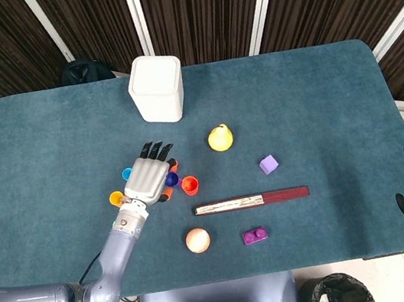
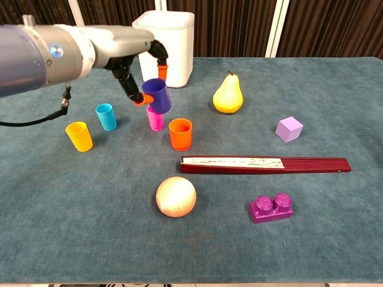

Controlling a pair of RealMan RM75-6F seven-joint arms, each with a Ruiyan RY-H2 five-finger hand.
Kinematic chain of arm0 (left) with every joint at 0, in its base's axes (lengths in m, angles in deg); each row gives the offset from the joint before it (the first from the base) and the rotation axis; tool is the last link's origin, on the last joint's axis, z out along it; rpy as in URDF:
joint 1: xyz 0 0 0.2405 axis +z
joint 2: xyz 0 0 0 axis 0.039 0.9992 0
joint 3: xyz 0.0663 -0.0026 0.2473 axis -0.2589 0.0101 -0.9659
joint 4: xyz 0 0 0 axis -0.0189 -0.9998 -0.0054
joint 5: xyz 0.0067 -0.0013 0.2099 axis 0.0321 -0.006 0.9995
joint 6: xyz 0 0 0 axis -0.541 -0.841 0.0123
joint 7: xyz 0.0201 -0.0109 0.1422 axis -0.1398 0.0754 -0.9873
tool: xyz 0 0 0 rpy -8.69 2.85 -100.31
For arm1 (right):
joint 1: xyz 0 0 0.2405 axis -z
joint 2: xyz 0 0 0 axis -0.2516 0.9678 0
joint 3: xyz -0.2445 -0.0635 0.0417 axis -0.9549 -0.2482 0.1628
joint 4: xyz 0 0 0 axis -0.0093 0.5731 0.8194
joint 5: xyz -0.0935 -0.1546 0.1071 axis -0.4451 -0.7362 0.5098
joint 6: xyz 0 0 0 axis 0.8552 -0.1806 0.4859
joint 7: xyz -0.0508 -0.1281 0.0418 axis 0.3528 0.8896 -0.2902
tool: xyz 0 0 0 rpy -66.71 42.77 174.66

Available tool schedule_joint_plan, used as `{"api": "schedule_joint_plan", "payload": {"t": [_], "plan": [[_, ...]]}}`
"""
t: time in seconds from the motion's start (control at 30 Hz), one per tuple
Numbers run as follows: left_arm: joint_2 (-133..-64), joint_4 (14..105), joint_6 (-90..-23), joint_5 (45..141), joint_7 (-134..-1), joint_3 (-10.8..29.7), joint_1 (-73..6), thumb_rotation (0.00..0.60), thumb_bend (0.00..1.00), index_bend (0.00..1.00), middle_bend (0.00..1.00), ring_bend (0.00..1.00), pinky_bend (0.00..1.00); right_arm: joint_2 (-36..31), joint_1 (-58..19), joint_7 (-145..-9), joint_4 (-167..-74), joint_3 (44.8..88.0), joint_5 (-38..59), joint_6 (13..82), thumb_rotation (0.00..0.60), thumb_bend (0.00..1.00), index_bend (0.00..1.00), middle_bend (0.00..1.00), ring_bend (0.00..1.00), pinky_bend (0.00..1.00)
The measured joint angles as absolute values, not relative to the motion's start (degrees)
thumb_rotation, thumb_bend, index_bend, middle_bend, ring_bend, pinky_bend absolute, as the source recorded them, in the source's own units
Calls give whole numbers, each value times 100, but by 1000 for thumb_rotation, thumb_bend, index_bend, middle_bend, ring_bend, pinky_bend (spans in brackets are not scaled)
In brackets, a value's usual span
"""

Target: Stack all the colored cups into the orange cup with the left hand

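Left hand (image 2: 140,72) fingers clamped on purple cup (image 2: 157,95); center it over orange cup (image 2: 180,133), lower upright, then release.

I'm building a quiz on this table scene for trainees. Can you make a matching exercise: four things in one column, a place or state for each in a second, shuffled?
Things:
1. purple cup
2. orange cup
3. yellow cup
4. pear

Places or states:
A. standing just behind the closed fan
B. held off the table by the left hand
C. right of the white bin
D. leftmost cup on the table

Pairs: 1-B, 2-A, 3-D, 4-C
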State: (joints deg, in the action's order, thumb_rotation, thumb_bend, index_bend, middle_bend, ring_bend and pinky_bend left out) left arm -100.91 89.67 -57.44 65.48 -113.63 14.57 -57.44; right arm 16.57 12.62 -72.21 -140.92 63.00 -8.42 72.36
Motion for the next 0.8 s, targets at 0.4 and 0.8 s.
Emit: {"api": "schedule_joint_plan", "payload": {"t": [0.4, 0.8], "plan": [[-10426, 8885, -5844, 6278, -11518, 1615, -6006, 600, 339, 475, 95, 0, 0, 1725, 1301, -7349, -14101, 6338, -817, 7286, 600, 429, 36, 0, 63, 0], [-10790, 8471, -5809, 6208, -11532, 1539, -6117, 600, 339, 475, 95, 0, 0, 1752, 1317, -7403, -14103, 6355, -775, 7281, 600, 430, 36, 0, 63, 0]]}}
